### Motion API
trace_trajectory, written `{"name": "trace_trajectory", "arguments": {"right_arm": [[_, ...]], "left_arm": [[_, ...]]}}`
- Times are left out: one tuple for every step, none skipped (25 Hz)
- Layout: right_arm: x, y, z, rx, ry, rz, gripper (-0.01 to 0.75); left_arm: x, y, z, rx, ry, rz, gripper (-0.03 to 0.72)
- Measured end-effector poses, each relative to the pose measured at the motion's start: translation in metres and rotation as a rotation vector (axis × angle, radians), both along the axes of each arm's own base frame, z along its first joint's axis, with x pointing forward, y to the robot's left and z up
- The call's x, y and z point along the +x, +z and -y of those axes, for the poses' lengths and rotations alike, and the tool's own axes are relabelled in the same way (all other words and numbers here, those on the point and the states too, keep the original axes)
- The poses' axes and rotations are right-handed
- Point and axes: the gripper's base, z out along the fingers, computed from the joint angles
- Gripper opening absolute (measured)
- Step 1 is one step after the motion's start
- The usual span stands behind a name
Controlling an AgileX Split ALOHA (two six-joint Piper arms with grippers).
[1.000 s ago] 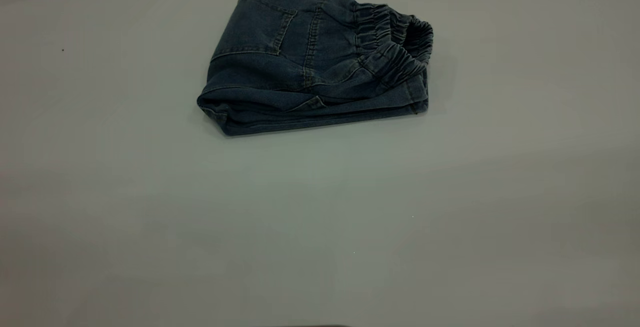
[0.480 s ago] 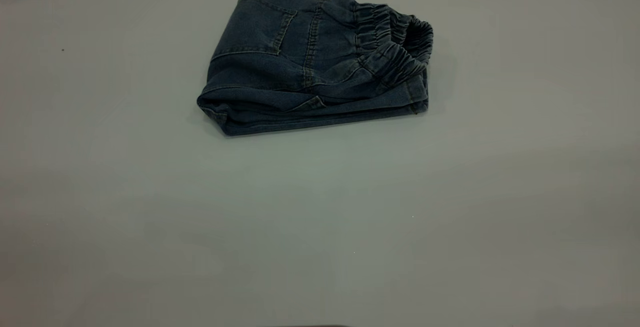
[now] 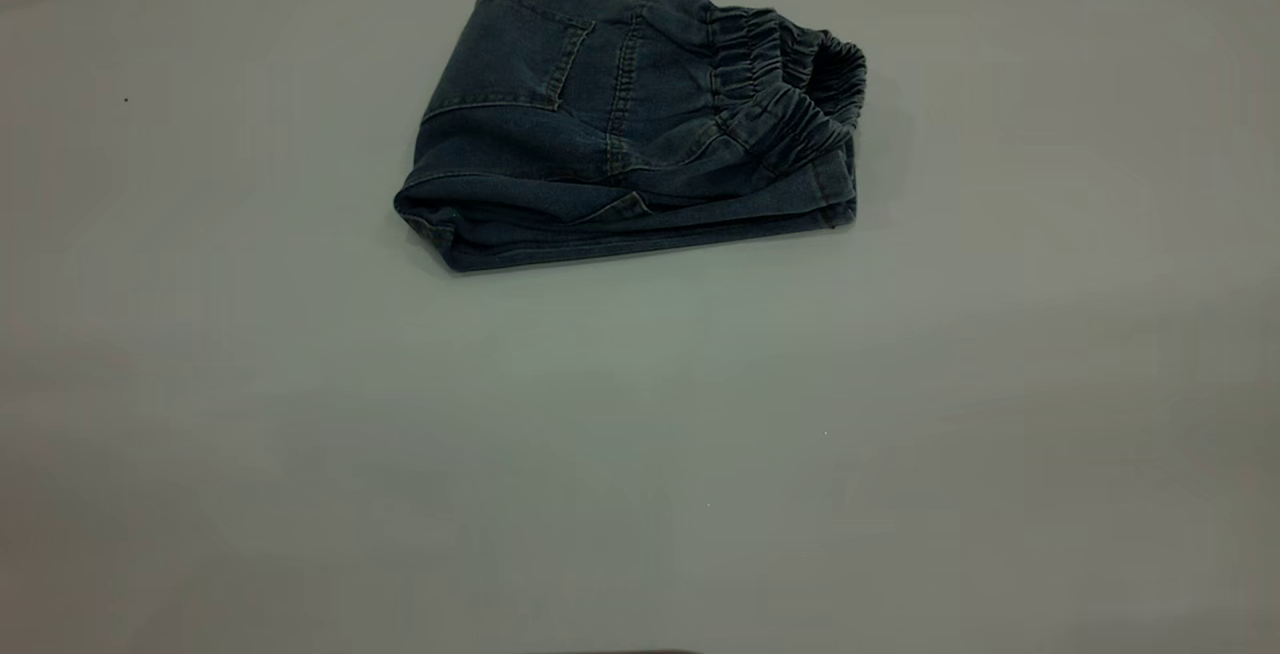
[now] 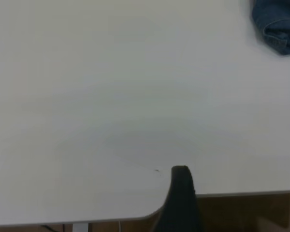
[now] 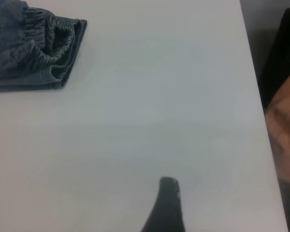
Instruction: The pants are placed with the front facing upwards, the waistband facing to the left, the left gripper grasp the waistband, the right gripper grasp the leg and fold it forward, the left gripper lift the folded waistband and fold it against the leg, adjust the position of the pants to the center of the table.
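Exterior view is showing the pants (image 3: 625, 129) lying folded at upper centre of the counter (image 3: 640, 434), waistband (image 3: 790, 99) right; neither pincer's state is telling.

Dark blue denim pants (image 3: 600, 134) with paler tan stitching, darker gathered waistband (image 3: 790, 84); plain pale grey-white table (image 3: 640, 434); black gripper finger (image 4: 181, 198) tips.

Neither arm shows in the exterior view. Each wrist view catches only one dark fingertip of its own gripper, left gripper (image 4: 180, 180) and right gripper (image 5: 168, 186), so their spread cannot be told. The pants (image 4: 276, 24) are cut off at both wrist views' edges, and the folded pants hide their underside from the exterior view.
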Motion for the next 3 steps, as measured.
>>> {"name": "trace_trajectory", "arguments": {"right_arm": [[0.0, 0.0, 0.0, 0.0, 0.0, 0.0, 0.561], [0.0, 0.0, 0.0, 0.0, 0.0, 0.0, 0.561], [0.0, 0.0, 0.0, 0.0, 0.0, 0.0, 0.561]], "left_arm": [[0.0, 0.0, 0.0, 0.0, 0.0, 0.0, 0.552], [0.0, 0.0, 0.0, 0.0, 0.0, 0.0, 0.552], [0.0, 0.0, 0.0, 0.0, 0.0, 0.0, 0.552]]}}
